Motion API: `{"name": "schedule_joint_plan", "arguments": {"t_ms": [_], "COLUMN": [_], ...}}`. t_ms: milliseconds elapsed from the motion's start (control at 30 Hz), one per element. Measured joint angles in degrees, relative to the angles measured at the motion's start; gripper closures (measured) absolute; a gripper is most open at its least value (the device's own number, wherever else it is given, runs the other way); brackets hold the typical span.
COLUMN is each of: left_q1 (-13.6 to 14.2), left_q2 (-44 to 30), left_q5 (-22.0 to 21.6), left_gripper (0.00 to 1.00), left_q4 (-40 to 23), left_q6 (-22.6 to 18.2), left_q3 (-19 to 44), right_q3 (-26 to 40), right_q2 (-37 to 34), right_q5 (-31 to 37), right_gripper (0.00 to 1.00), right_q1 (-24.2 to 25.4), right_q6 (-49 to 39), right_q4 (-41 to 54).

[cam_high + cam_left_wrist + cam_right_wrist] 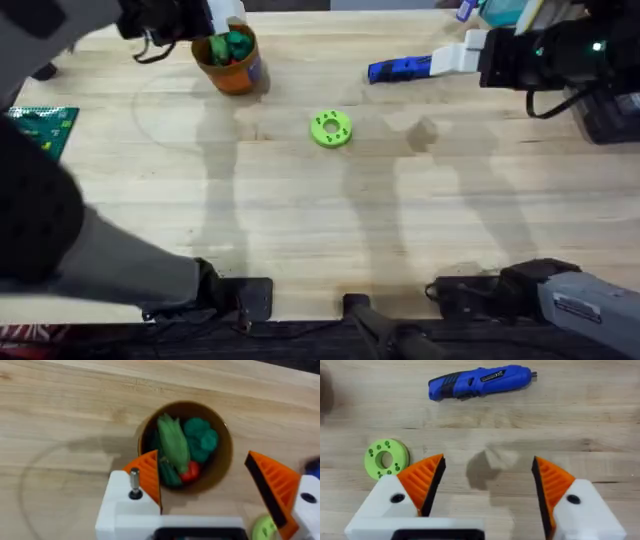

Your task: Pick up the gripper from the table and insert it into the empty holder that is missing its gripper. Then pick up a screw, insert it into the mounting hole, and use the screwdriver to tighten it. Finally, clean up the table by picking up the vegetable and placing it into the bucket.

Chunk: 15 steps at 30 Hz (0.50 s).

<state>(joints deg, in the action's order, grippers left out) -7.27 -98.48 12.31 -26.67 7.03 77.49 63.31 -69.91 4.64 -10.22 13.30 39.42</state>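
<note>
The orange bucket point(240, 72) point(227, 447) stands at the table's far left. In it lies a green elongated vegetable point(173, 441), beside a teal floret and a red piece. My left gripper point(226, 16) point(205, 487) hovers open right above the bucket, holding nothing. A metal screw point(135, 482) sticks up from the white block of one of its fingers. The blue screwdriver point(400, 67) point(480, 381) lies flat at the far right. My right gripper point(462, 50) point(487, 485) hangs open and empty just to its right. The orange finger by the screw already sits in its white holder on my left gripper.
A bright green flat ring with dark dots point(331, 129) point(385, 457) lies near the table's middle. A green circuit board point(42, 126) sits at the left edge. Dark equipment point(610, 115) stands at the right edge.
</note>
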Motion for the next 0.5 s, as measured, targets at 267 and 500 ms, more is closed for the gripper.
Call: {"name": "schedule_joint_plan", "arguments": {"t_ms": [267, 500], "left_q1": [0.0, 0.0], "left_q2": [17.82, 30.36], "left_q5": [-0.13, -2.08], "left_gripper": [0.013, 0.013], "left_q4": [-20.76, -41.94], "left_q6": [-5.94, -9.67], "left_q3": [-0.1, -0.1], "right_q3": [0.0, 0.0], "right_q2": [-0.02, -0.02], "right_q5": [0.0, 0.0], "right_gripper": [0.008, 0.008], "right_q1": [0.0, 0.0], "right_q6": [0.0, 0.0], "right_q4": [0.0, 0.0]}}
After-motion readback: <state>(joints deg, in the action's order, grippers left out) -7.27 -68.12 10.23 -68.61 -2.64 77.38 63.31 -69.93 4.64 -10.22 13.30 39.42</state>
